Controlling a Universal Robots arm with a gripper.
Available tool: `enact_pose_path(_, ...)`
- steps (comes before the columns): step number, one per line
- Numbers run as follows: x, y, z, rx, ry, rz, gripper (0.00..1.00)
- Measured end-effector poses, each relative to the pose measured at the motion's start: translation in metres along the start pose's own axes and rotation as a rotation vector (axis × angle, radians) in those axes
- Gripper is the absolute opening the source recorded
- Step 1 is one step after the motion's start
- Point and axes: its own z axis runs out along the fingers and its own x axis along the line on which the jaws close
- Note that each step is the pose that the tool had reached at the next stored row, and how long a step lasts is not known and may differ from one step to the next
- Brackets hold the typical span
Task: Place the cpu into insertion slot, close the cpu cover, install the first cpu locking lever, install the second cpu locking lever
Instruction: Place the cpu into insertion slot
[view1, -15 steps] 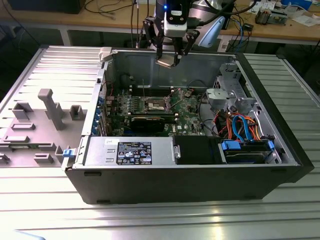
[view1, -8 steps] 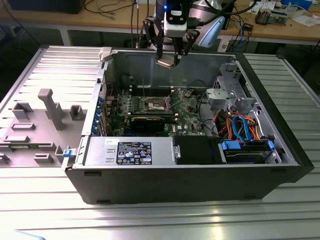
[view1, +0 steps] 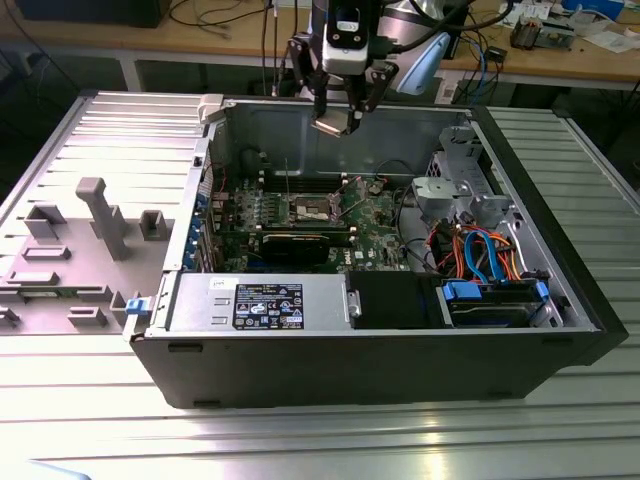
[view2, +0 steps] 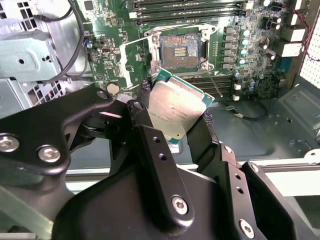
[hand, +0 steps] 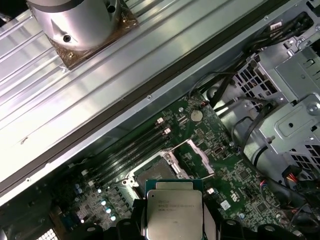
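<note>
A pale metal surface (view1: 330, 440) of long ribbed slats carries everything, its bare slats running out past both ends of what lies on it. An open dark computer case (view1: 350, 365) lies on its side across the middle, and just beside it, at the exterior view's left, lies a light grey plastic moulding (view1: 90, 240) with upright posts and shallow pockets. In the first wrist view a round silver base (hand: 75, 25) stands on the same slats beyond the case's wall.
</note>
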Motion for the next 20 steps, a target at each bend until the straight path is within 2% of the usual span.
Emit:
enact_pose_path(9, 0.0, 0.0, 0.0004, -0.001, -0.0042, 0.067, 0.54)
enact_pose_path(13, 0.0, -0.0001, 0.0008, -0.0012, -0.0073, 0.109, 0.54)
enact_pose_path(20, 0.0, -0.0001, 0.0011, -0.0011, -0.0103, 0.149, 0.54)
